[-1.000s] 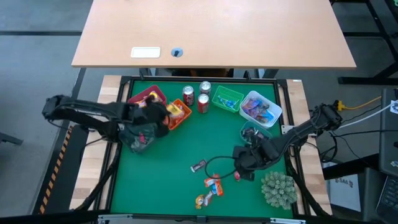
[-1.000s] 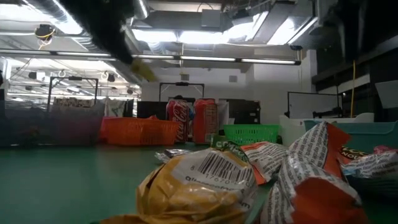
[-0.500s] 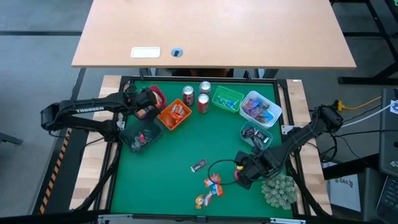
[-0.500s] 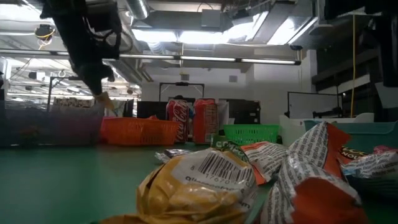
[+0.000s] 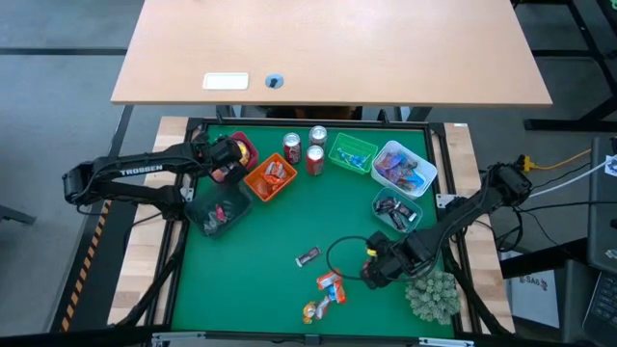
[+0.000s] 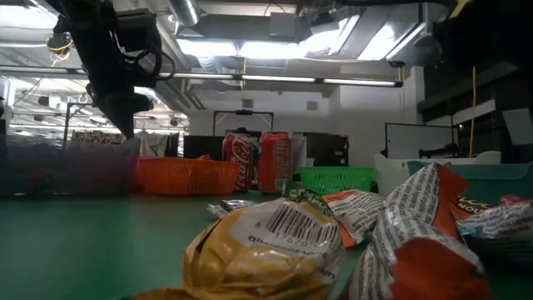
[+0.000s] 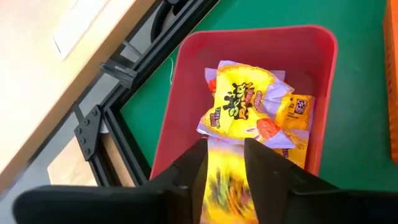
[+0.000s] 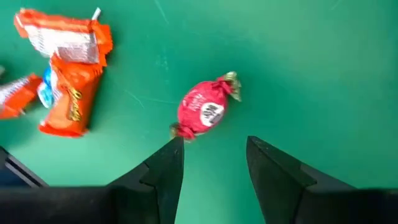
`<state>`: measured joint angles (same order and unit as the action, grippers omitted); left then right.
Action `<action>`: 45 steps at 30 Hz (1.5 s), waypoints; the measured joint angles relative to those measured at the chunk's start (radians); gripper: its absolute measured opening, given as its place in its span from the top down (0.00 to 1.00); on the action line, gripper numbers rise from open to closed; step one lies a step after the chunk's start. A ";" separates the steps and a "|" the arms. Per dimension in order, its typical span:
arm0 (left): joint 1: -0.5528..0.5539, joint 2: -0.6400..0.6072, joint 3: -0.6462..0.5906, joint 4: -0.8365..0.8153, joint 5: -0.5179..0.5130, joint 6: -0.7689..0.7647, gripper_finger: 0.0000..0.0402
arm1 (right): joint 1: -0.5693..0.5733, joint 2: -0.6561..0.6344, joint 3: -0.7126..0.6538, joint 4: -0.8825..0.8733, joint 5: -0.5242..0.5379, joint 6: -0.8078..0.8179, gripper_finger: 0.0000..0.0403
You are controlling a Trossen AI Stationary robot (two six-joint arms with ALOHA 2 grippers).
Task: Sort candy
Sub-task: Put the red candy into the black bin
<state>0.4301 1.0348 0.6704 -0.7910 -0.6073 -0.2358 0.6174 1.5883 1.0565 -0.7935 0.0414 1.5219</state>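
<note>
**Operator:** I see a green mat (image 5: 260, 241) framed in black, with a tan desk (image 5: 328, 48) beyond it and ceiling lights in the room behind. Along the far edge sit a red bin (image 5: 243, 146), an orange basket (image 5: 270, 178), three soda cans (image 5: 301, 150), a green basket (image 5: 352, 154) and a pale blue tub (image 5: 405, 166).

**Colleague:** Where is the left arm?

**Operator:** The left gripper (image 7: 224, 165) hangs over the red bin. Its fingers are parted, and a blurred yellow wrapper (image 7: 227, 186) sits in the gap between them. I cannot tell whether they touch it. More yellow sweets (image 7: 249, 106) lie in the bin below.

**Colleague:** And the right?

**Operator:** The right gripper (image 8: 211, 158) is low over the mat near the spiky plant ball (image 5: 432, 292). Its fingers are apart and hold nothing. A round red sweet (image 8: 205, 107) lies on the mat just ahead of the tips, and the tips are still above it.

**Colleague:** Any loose candy?

**Operator:** Orange packets (image 8: 65, 74) lie beside the red sweet. A dark bar (image 5: 308, 256) and a yellow sweet (image 5: 312, 311) also rest on the open mat.
</note>
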 joint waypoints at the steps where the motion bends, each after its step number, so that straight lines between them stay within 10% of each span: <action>1: 0.000 0.000 0.000 0.000 0.001 0.000 0.75 | 0.000 0.000 -0.008 0.018 0.001 0.024 0.57; 37: -0.017 0.000 0.000 0.003 0.053 -0.025 0.74 | -0.003 0.184 -0.023 0.168 0.018 0.179 0.58; 45: -0.066 0.000 0.000 0.081 0.052 -0.025 0.74 | -0.003 0.184 -0.024 0.156 -0.007 0.176 0.75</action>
<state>0.3640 1.0348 0.6704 -0.7097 -0.5549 -0.2604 0.6144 1.7725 1.0325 -0.6376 0.0341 1.6981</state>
